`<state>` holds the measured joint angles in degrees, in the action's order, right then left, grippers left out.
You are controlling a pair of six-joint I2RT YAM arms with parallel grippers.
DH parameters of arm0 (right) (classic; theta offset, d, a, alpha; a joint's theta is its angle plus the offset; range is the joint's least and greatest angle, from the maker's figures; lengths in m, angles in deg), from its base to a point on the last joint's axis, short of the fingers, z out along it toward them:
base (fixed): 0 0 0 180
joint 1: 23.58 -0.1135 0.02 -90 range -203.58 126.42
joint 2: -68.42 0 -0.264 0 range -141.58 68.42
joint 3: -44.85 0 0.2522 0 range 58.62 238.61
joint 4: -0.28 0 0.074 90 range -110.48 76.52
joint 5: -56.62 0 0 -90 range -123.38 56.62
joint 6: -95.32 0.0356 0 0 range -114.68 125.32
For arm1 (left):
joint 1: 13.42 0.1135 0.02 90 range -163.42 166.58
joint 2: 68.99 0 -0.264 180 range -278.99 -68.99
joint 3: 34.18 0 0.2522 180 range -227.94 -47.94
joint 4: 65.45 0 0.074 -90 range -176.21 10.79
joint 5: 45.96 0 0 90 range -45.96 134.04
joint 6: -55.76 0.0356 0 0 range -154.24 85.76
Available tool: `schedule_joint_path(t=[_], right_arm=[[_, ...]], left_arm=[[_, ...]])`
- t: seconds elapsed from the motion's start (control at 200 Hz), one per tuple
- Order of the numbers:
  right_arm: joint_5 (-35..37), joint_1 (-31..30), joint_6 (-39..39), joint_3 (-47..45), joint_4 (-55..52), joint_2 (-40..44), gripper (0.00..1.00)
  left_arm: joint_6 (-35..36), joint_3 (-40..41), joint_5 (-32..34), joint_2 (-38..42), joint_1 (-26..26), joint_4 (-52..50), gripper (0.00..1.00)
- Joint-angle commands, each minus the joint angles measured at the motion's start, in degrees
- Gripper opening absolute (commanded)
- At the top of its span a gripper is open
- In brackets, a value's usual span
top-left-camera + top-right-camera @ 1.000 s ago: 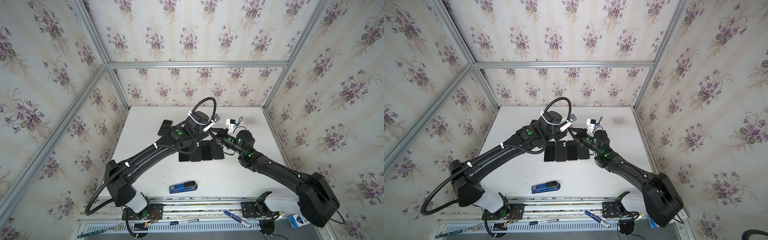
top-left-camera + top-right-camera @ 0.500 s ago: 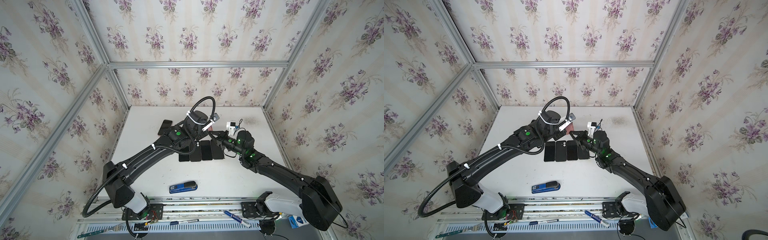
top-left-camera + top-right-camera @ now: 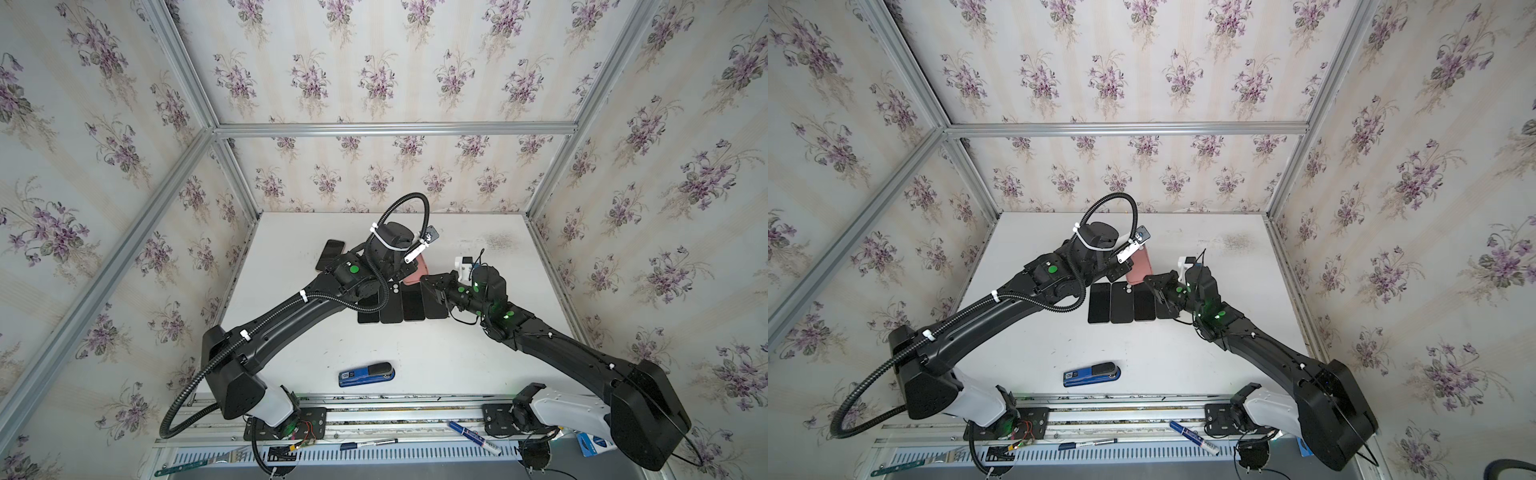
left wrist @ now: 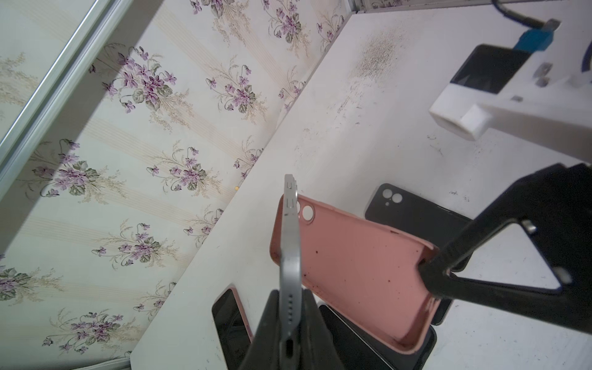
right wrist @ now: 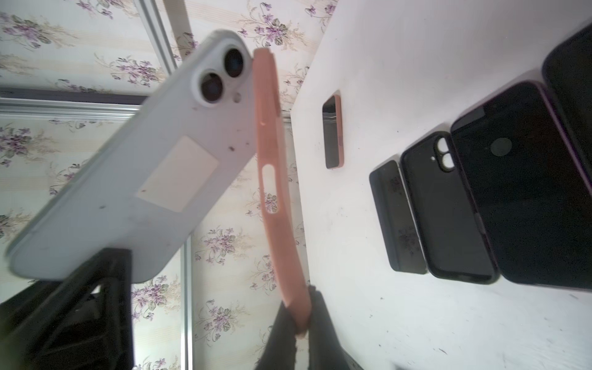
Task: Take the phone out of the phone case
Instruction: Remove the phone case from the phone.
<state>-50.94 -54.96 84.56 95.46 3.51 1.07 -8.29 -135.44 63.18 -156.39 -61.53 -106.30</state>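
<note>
The phone point(image 4: 290, 256), silver with two rear lenses point(image 5: 128, 179), is held in the air, fully out of the case. My left gripper point(image 4: 290, 307) is shut on its bottom end, by the charging port. The pink phone case point(image 4: 358, 272) hangs empty beside it, and their top ends still meet in the right wrist view. My right gripper point(image 5: 299, 307) is shut on the case's point(image 5: 272, 179) bottom edge. In both top views the case point(image 3: 417, 272) point(image 3: 1139, 266) shows between the two wrists, above the middle of the table. The phone is hidden there under the left wrist.
Several dark phones and cases point(image 3: 401, 305) lie in a row on the white table just below the grippers. A pink-edged phone point(image 3: 329, 254) lies at the back left. A blue stapler point(image 3: 365, 374) sits near the front edge. Pens point(image 3: 473, 436) rest on the front rail.
The two grippers have drawn a little apart, and the pink case now shows between them in the top views. The right gripper has come down and slightly toward the front.
</note>
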Motion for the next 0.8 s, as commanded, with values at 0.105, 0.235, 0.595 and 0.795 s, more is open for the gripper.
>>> schedule_joint_path(t=[0.105,0.235,0.595,0.795], right_arm=[[-0.4,0.0,0.4,-0.1,-2.8,-0.7,0.00],[-1.0,0.0,1.0,-0.2,-3.9,-1.6,0.00],[-0.8,0.1,2.3,-1.8,-4.7,-2.3,0.00],[2.0,0.2,2.9,-1.8,-9.7,-1.5,0.00]], left_arm=[[0.1,1.2,0.1,1.5,0.0,4.1,0.00],[-0.4,2.1,0.0,2.0,0.0,4.5,0.00],[-1.6,2.3,-0.4,3.6,0.0,4.7,0.00],[-0.5,4.9,1.4,4.5,0.4,4.9,0.00]])
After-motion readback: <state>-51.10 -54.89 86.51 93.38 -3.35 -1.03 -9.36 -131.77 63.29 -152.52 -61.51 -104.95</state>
